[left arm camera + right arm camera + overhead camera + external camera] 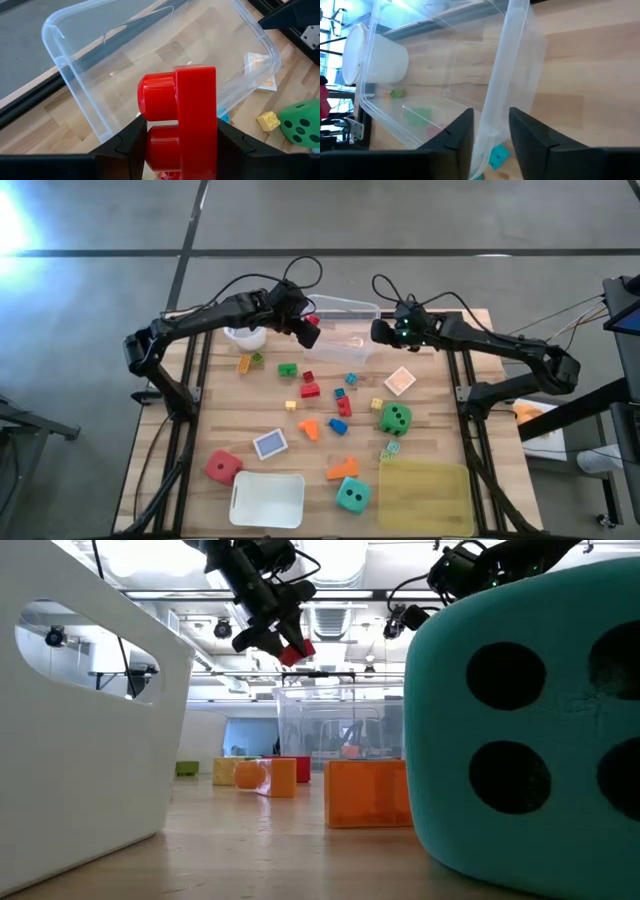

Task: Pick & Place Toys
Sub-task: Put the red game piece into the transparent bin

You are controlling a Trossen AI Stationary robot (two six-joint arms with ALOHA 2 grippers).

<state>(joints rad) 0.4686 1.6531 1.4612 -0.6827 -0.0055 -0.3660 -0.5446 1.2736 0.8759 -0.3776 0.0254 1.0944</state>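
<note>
Red plastic marks the step in hand: seen from above, the left gripper (pixel 305 328) hangs at the near left corner of the clear tub (pixel 345 308) at the table's far edge, its fingers clamped on a red block (pixel 311 321), while the right gripper (pixel 381 331) sits at the tub's right end. A white cup (pixel 246 336) stands just left of the tub, and most toys lie loose on the wooden table (pixel 440 420) nearer the camera, among them a green die (pixel 394 417), a red die (pixel 222 467) and a teal die (pixel 351 495). From table height, the left gripper is well above the tabletop with the block in its tips, and the tub stands beyond an orange block (pixel 367 793); the teal die fills the right foreground. Through the left wrist camera, the red block sits squeezed between the two dark fingers (pixel 127 142), with the tub's open mouth right behind it and no toy visible inside. Through the right wrist camera, that arm's fingers (pixel 457 132) straddle the tub's thin wall, standing open with a gap around it. By my reading this is the carry-to-drop stage of one block: next the left arm needs to come fully over the rim, then part its fingers so the block falls inside.
</note>
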